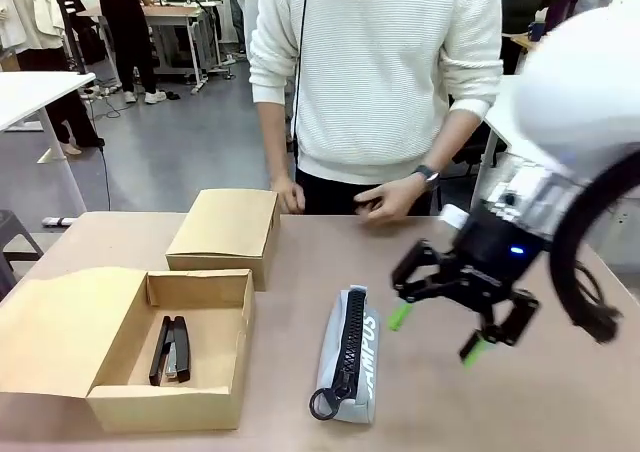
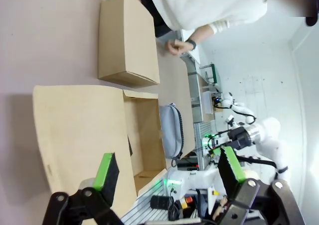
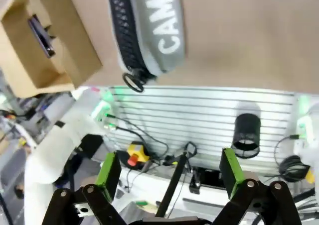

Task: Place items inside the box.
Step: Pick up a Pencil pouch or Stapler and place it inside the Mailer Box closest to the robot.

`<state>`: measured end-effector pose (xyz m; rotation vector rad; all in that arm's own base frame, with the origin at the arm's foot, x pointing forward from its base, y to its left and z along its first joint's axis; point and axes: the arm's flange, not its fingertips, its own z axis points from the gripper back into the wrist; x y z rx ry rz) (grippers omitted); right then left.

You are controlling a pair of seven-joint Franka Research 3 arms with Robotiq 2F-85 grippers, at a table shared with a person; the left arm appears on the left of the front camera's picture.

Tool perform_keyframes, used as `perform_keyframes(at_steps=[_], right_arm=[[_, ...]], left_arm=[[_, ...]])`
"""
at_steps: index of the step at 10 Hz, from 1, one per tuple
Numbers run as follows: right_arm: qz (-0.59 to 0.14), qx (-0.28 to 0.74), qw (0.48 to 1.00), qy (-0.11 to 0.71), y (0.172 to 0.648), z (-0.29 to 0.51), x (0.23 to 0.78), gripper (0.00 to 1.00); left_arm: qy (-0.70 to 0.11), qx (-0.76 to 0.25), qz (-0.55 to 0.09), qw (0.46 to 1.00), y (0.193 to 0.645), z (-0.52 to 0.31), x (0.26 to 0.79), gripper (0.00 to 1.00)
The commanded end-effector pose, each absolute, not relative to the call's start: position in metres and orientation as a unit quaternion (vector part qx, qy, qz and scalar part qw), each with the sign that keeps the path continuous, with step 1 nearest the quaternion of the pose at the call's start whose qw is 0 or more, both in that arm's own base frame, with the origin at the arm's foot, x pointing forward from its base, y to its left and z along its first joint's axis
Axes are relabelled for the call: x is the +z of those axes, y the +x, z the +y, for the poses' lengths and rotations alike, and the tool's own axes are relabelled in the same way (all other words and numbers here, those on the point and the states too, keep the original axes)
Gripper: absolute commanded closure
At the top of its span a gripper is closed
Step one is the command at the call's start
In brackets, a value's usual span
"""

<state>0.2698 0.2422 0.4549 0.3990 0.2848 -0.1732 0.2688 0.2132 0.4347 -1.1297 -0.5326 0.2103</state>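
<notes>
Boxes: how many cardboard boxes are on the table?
2. An open box stands at the near left, with a stapler inside. A closed box stands just behind it, farther from the robot. None seems hidden.

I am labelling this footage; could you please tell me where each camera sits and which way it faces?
Front view: fixed between the arms, facing across the tan table to the person's hand; right gripper open.
Left wrist view: on the left wrist, looking along the open left gripper at the open brown cardboard box.
Right wrist view: on the right wrist, looking past its fingers over the table's near edge.
All share the grey zip pouch lettered CAMPUS.
</notes>
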Motion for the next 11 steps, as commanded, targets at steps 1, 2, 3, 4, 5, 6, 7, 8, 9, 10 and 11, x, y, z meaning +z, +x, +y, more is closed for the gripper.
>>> perform_keyframes(at_steps=[1, 2, 3, 4, 5, 6, 7, 8, 9, 10, 11], right_arm=[[0.128, -0.111, 0.975, 0.141, 0.312, 0.288, 0.459, 0.0], [0.122, -0.115, 0.979, 0.115, 0.321, 0.318, 0.453, 0.0], [0.121, -0.112, 0.983, 0.081, 0.328, 0.346, 0.444, 0.0], [0.117, -0.116, 0.985, 0.043, 0.335, 0.371, 0.431, 0.0], [0.116, -0.121, 0.986, 0.015, 0.341, 0.385, 0.417, 0.0], [0.115, -0.129, 0.985, -0.012, 0.345, 0.392, 0.399, 0.0], [0.123, -0.133, 0.983, -0.036, 0.349, 0.398, 0.377, 0.0], [0.129, -0.133, 0.981, -0.058, 0.352, 0.401, 0.349, 0.0], [0.133, -0.138, 0.98, -0.06, 0.352, 0.402, 0.334, 0.0], [0.13, -0.143, 0.98, -0.054, 0.35, 0.398, 0.315, 0.0], [0.125, -0.151, 0.979, -0.048, 0.347, 0.393, 0.307, 0.0]], left_arm=[[-0.534, 0.093, -0.259, 0.8, 0.268, 0.213, 0.435, 0.0], [-0.534, 0.093, -0.259, 0.8, 0.268, 0.213, 0.435, 0.0], [-0.534, 0.093, -0.259, 0.8, 0.268, 0.213, 0.435, 0.0], [-0.534, 0.093, -0.259, 0.8, 0.268, 0.213, 0.435, 0.0], [-0.534, 0.093, -0.259, 0.8, 0.268, 0.213, 0.435, 0.0], [-0.534, 0.093, -0.259, 0.8, 0.268, 0.213, 0.435, 0.0], [-0.534, 0.093, -0.259, 0.8, 0.268, 0.213, 0.435, 0.0], [-0.534, 0.093, -0.259, 0.8, 0.268, 0.213, 0.435, 0.0], [-0.534, 0.093, -0.259, 0.8, 0.268, 0.213, 0.435, 0.0], [-0.534, 0.093, -0.259, 0.8, 0.268, 0.213, 0.435, 0.0], [-0.534, 0.093, -0.259, 0.8, 0.268, 0.213, 0.435, 0.0]])
